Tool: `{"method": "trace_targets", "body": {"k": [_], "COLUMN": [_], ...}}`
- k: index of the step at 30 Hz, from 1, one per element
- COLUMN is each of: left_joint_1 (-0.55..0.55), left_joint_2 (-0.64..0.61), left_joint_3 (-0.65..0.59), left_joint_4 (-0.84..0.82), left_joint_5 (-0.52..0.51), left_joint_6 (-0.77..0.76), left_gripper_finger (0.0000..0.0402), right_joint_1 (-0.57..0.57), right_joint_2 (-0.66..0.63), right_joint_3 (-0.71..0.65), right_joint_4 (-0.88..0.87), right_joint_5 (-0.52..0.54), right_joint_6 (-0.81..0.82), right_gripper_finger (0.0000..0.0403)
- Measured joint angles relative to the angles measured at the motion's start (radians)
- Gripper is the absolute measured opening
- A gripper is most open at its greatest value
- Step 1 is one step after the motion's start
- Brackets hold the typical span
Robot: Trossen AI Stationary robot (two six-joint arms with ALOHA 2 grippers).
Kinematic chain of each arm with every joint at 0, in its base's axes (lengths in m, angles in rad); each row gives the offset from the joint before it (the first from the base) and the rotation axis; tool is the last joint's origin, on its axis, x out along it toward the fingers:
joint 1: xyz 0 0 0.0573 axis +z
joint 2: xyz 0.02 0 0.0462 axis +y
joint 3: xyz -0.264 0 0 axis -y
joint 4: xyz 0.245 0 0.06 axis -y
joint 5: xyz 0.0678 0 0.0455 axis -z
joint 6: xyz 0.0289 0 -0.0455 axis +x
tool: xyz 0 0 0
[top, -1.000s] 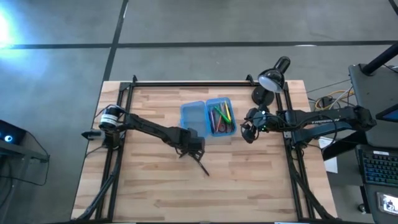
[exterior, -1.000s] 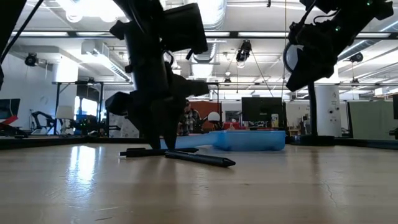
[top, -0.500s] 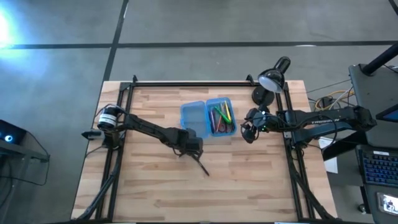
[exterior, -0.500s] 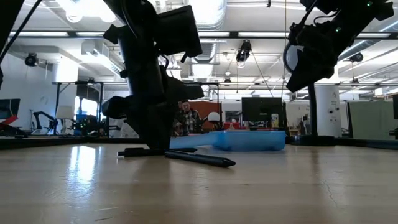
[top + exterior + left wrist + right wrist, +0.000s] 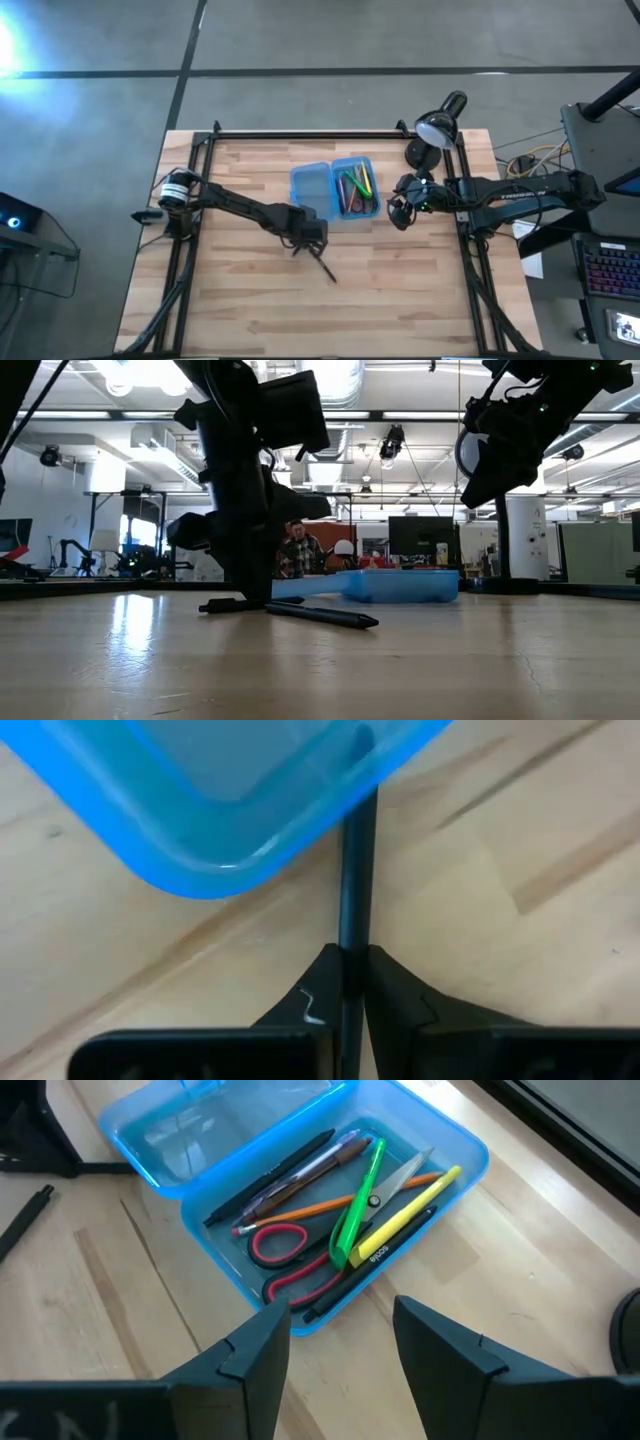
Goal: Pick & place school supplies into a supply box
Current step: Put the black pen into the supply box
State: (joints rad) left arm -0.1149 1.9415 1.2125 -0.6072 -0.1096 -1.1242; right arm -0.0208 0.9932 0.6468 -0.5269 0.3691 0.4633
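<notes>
The left claw (image 5: 307,243) is low on the wooden counter (image 5: 240,300), just in front of the empty half of the supply box (image 5: 333,189). Its two fingers (image 5: 392,990) are clenched on a thin black pen (image 5: 355,870). The left wrist view shows this well: the pen passes between the two dark fingers and runs on to the rounded blue corner of the box, where its far end lies beside or a little under the box edge; I cannot tell which. In the low view this pen (image 5: 255,603) lies flat on the counter under the left claw (image 5: 252,596).

A second black pen (image 5: 322,266) lies free on the counter, near the left claw and on the side away from the box. In the low view it is the nearer one (image 5: 322,616), a little oblique.

The supply box is open near the middle of the counter, its two blue halves side by side. The half on the right arm's side holds red-handled scissors (image 5: 292,1265), a green pen (image 5: 358,1205), a yellow pen (image 5: 400,1218), an orange pencil (image 5: 335,1205) and two dark pens.

The right claw (image 5: 400,212) hangs in the air beside this filled half, its fingers (image 5: 262,1348) apart and holding nothing. A black desk lamp (image 5: 437,125) stands at the far right corner of the counter.
</notes>
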Motion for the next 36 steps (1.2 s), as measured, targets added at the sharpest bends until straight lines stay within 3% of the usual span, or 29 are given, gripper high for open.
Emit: {"method": "trace_targets", "body": {"k": [13,23,28,31,36], "left_joint_1": [-0.036,-0.044,0.002,0.059,0.157], "left_joint_2": [-0.006,-0.045,-0.048,-0.048,-0.044], "left_joint_3": [0.113,0.305,0.366,0.338,0.245], "left_joint_4": [-0.18,-0.285,-0.142,0.03,0.326], "left_joint_5": [0.07,-0.01,-0.113,-0.171,-0.181], "left_joint_6": [-0.01,-0.134,-0.201,-0.254,-0.302], "left_gripper_finger": [0.0008,0.0007,0.0007,0.0007,0.0007], "right_joint_1": [0.0,0.001,0.001,0.001,-0.006], "right_joint_2": [0.0,-0.003,-0.036,-0.074,-0.126], "right_joint_3": [0.0,0.0,0.002,0.011,0.032], "right_joint_4": [0.0,-0.005,0.006,0.009,0.007], "right_joint_5": [0.0,0.03,0.051,0.097,0.108], "right_joint_6": [0.0,0.071,0.168,0.185,0.185], "right_gripper_finger": [0.0167,0.0157,0.0155,0.0155,0.0155]}}
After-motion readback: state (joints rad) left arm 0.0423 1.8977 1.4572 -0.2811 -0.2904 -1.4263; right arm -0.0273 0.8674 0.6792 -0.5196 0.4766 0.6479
